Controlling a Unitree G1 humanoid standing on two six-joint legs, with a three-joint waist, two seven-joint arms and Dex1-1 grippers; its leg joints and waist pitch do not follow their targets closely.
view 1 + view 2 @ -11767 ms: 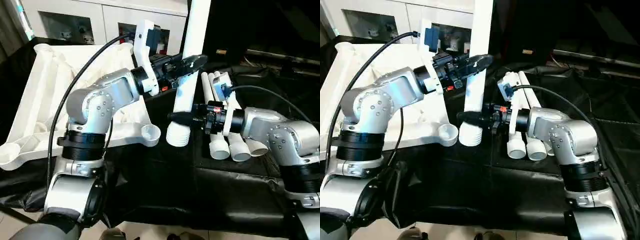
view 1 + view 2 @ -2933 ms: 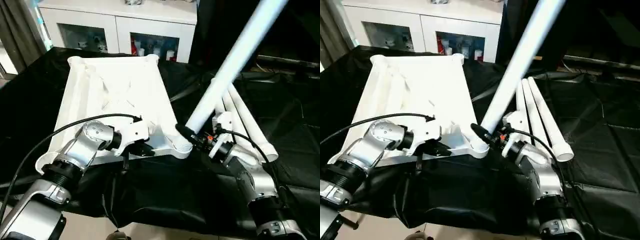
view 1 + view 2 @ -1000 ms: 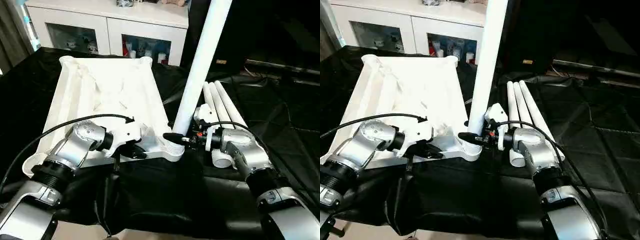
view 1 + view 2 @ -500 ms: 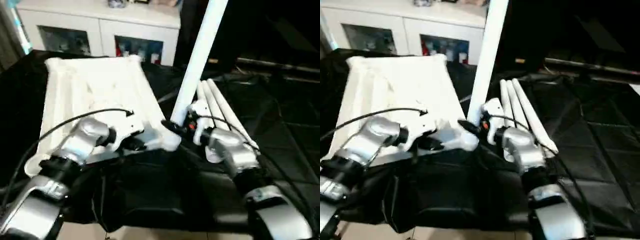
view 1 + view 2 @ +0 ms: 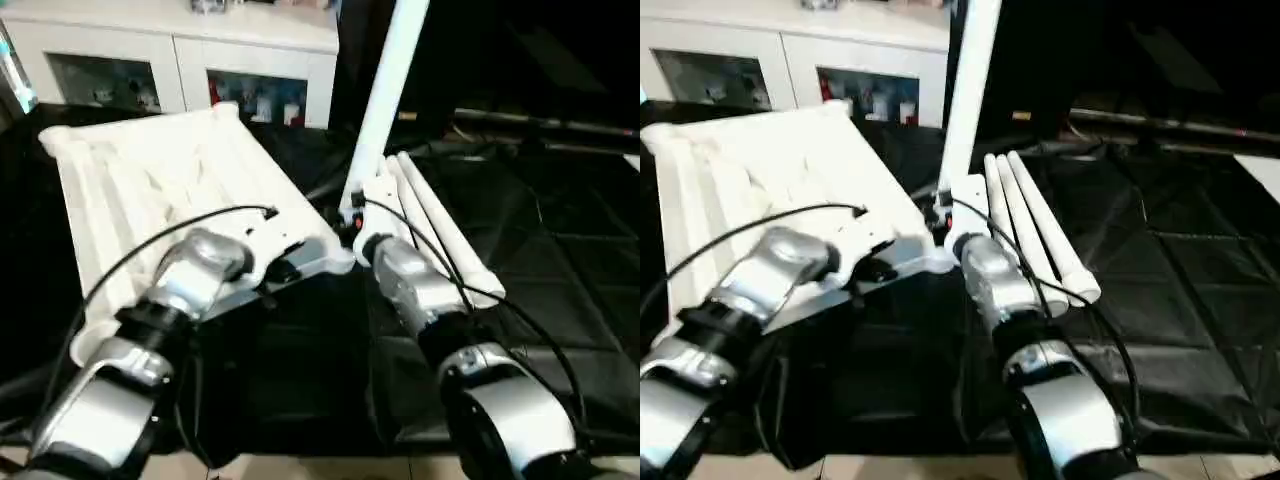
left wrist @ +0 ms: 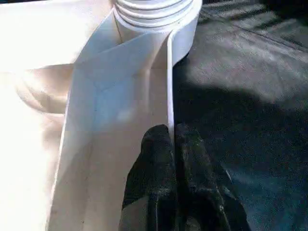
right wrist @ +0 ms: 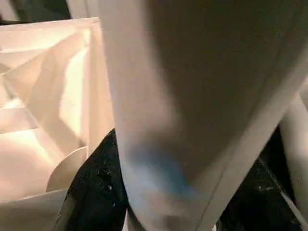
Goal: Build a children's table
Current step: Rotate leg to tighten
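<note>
The white tabletop point(image 5: 150, 190) lies ribbed side up on the black cloth, turned at an angle. One white leg point(image 5: 385, 90) stands nearly upright in the tabletop's near right corner socket point(image 6: 185, 33), its ribbed end seated there. My left gripper point(image 6: 169, 132) is shut on the thin rim wall of the tabletop just short of that socket. My right gripper point(image 5: 352, 224) is shut around the base of the standing leg point(image 7: 168, 120), with one black finger point(image 7: 96, 192) beside it.
Three loose white legs point(image 5: 440, 235) lie side by side on the black cloth point(image 5: 560, 300) to the right of the tabletop. A white glass-door cabinet point(image 5: 180, 60) stands behind. The table's front edge runs close below my arms.
The tabletop has turned, its far end swinging to the left, while the view also shifted. The leg stays upright in the corner socket. Both grippers keep their holds.
</note>
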